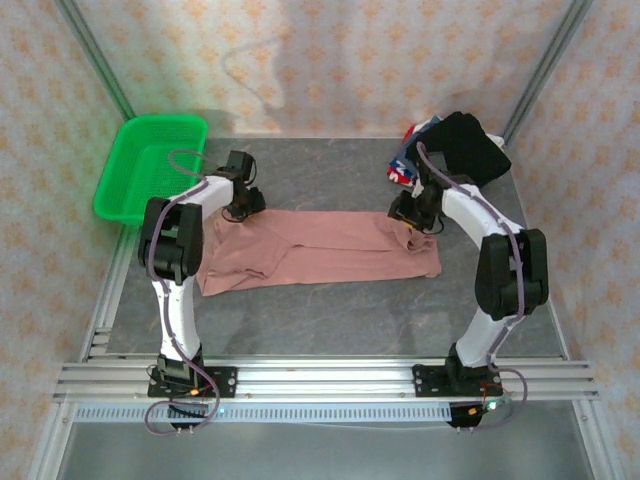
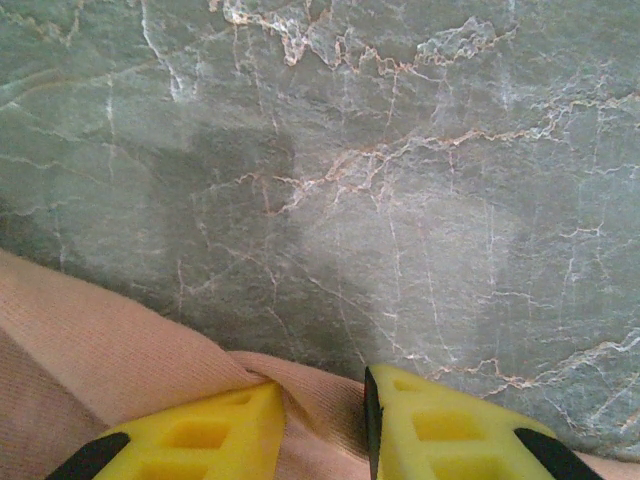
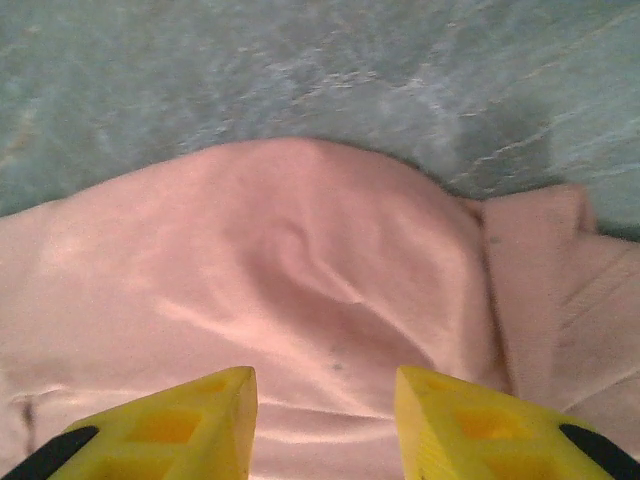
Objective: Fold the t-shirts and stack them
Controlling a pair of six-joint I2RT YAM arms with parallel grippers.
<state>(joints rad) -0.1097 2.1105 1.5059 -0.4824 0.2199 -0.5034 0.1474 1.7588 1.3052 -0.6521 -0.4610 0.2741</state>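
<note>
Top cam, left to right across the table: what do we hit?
green mesh basket → left gripper → right gripper → black t-shirt. The pink t-shirt spans both grippers, so it is left unplaced.

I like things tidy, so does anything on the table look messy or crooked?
Yes. The pink shirt lies in a long strip with wrinkles and uneven edges, not a neat fold. At the far right corner, the other shirts sit in a jumbled heap, not a stack. Nothing looks torn or spilled.
</note>
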